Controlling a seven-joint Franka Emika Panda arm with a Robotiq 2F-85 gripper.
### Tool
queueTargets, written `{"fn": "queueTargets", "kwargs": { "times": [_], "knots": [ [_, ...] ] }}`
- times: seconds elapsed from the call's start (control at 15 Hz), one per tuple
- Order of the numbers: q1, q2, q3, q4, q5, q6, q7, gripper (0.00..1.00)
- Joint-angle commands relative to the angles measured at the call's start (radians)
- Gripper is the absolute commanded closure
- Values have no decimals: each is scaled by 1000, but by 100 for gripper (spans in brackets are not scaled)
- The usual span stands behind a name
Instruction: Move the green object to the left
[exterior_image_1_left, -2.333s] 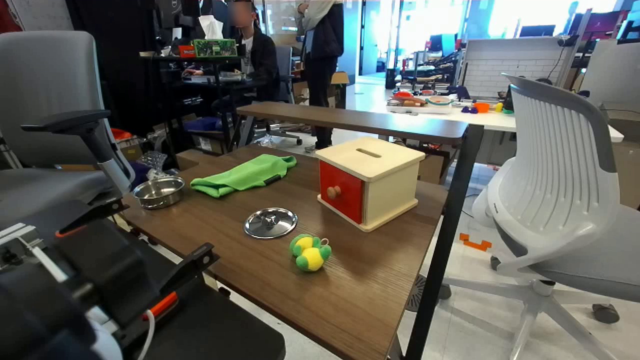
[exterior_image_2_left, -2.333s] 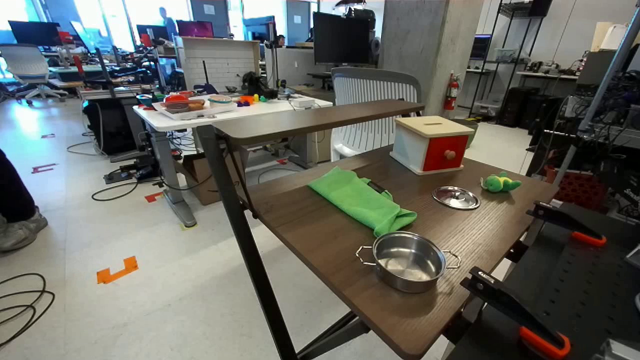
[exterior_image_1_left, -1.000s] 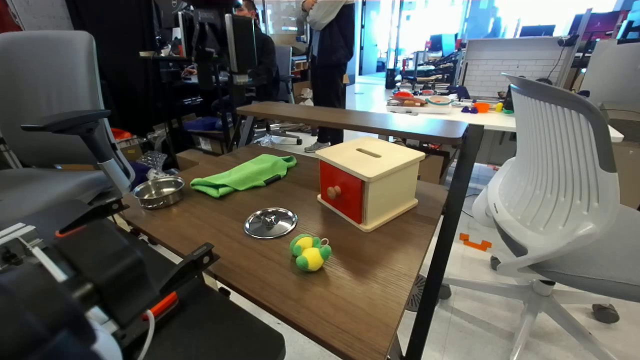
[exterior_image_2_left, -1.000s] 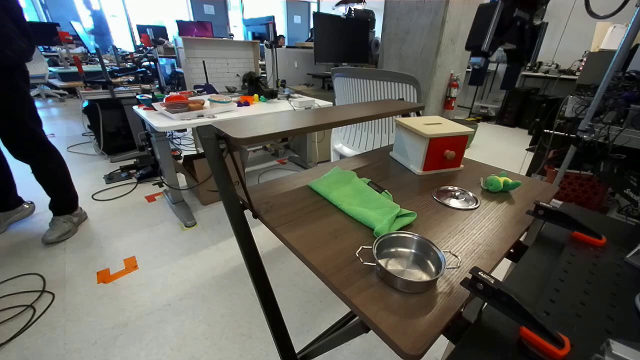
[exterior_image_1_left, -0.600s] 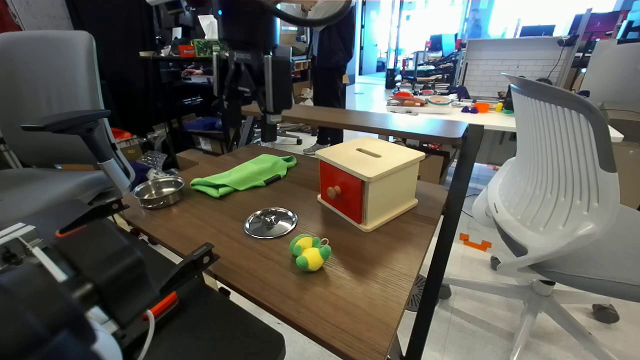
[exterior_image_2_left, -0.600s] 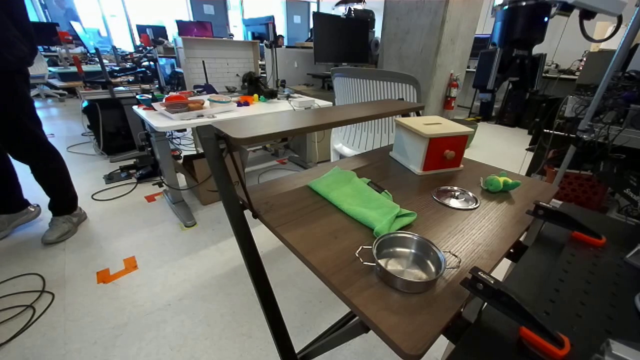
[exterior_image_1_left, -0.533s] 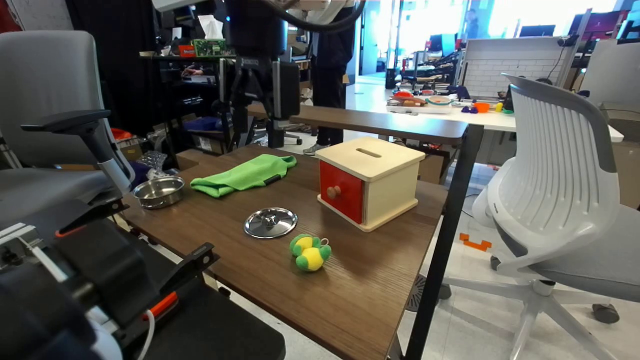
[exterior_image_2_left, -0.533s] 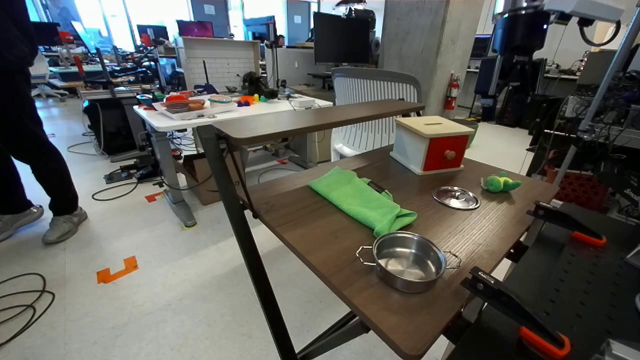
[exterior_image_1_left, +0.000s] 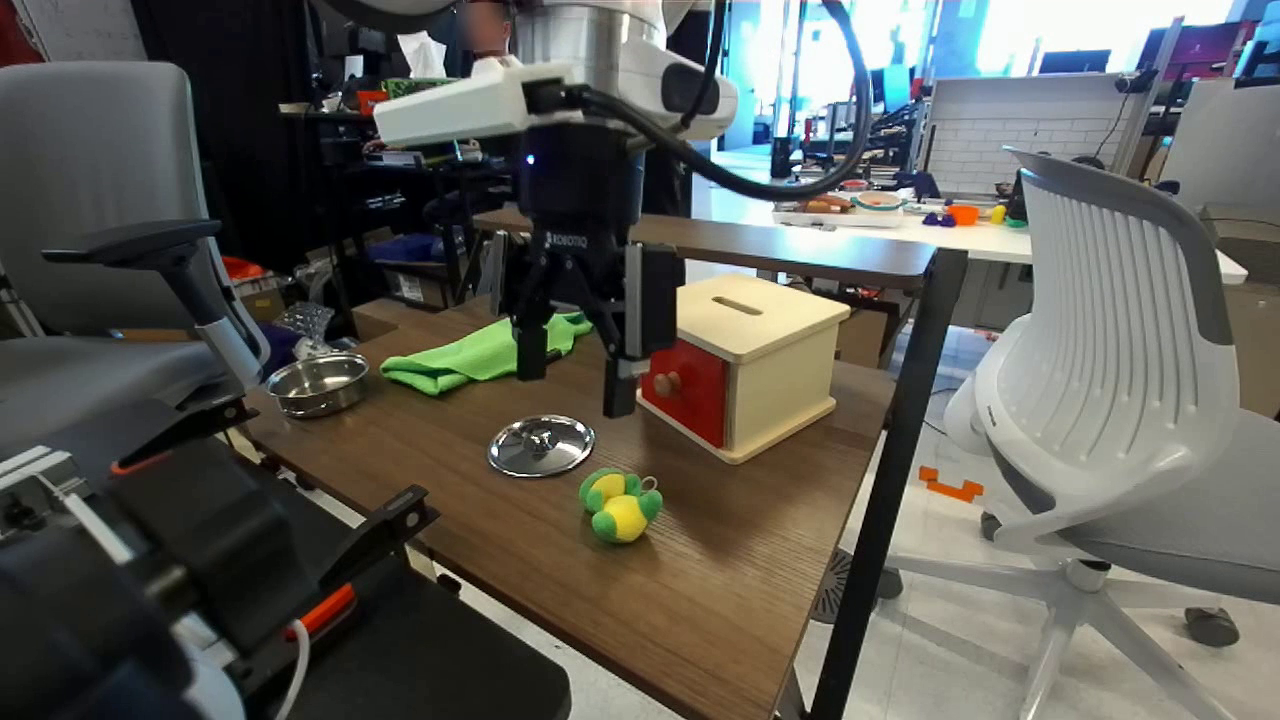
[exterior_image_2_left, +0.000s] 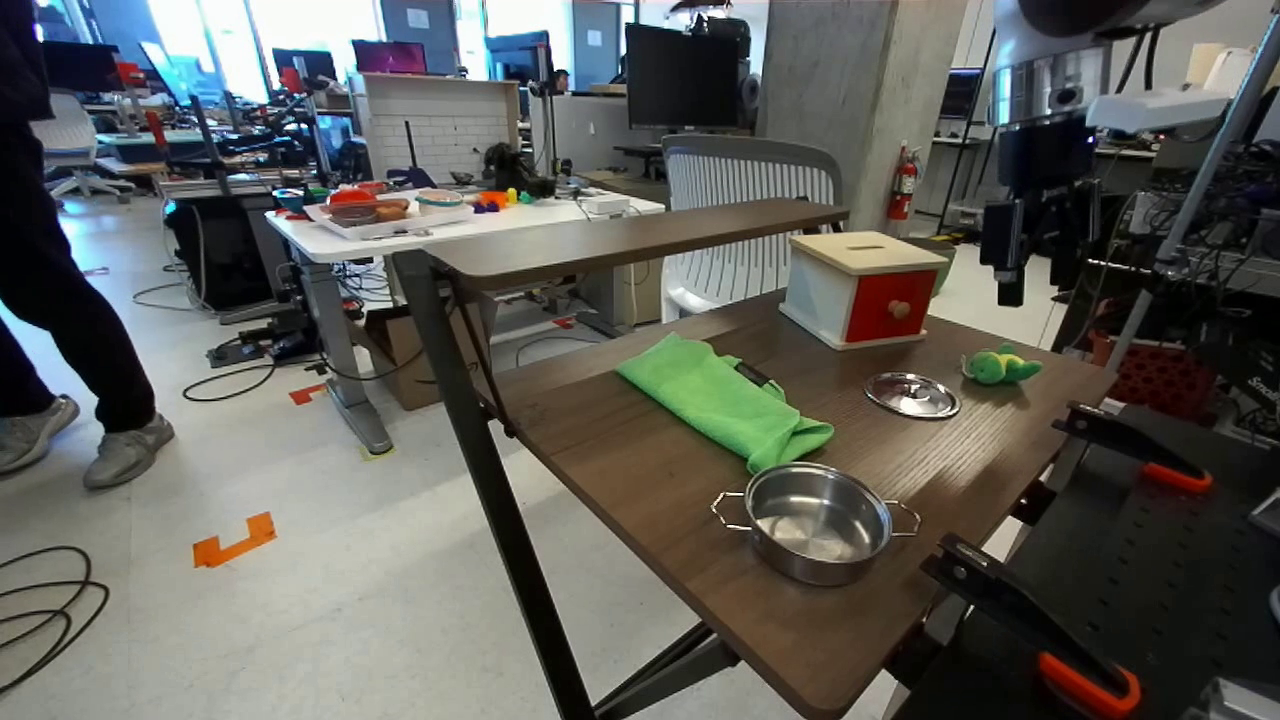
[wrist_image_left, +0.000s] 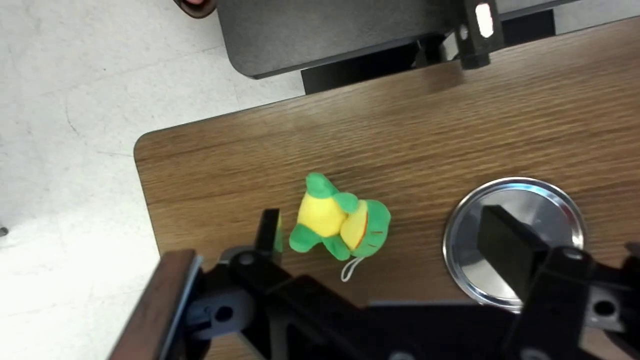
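The green object (exterior_image_1_left: 622, 505) is a small lumpy plush toy with yellow patches and a white loop. It lies on the brown table (exterior_image_1_left: 720, 580) and shows in both exterior views (exterior_image_2_left: 1000, 366). My gripper (exterior_image_1_left: 575, 383) is open and empty, pointing down, in the air above the table; it also shows in an exterior view (exterior_image_2_left: 1037, 283). In the wrist view, the toy (wrist_image_left: 325, 215) lies between the wide-apart fingertips (wrist_image_left: 384, 225), closer to the left finger. The right finger covers part of the round metal lid (wrist_image_left: 522, 200). Nothing touches the toy.
The shiny lid (exterior_image_1_left: 541, 446) lies beside the toy. A wooden box (exterior_image_1_left: 775, 360) with a red drawer stands behind it. A green cloth (exterior_image_2_left: 725, 405) and a metal pot (exterior_image_2_left: 818, 525) lie farther along. A raised shelf (exterior_image_2_left: 640, 240) runs along the back. Clamps (exterior_image_2_left: 1030, 610) grip the front edge.
My gripper, out of view at first, has come into both exterior views from above. It has moved down and closer to the toy. The toy has not moved.
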Motion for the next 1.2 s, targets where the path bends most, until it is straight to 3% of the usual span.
{"fn": "queueTargets", "kwargs": {
  "times": [0.0, 0.4, 0.73, 1.13],
  "knots": [
    [2, 57, -15, 7, -74, 81, 21, 0],
    [-26, 170, 12, 42, -4, 254, 9, 0],
    [-22, 255, 0, 62, -22, 351, 3, 0],
    [-32, 255, -14, -8, -49, 445, -41, 0]
  ]
}}
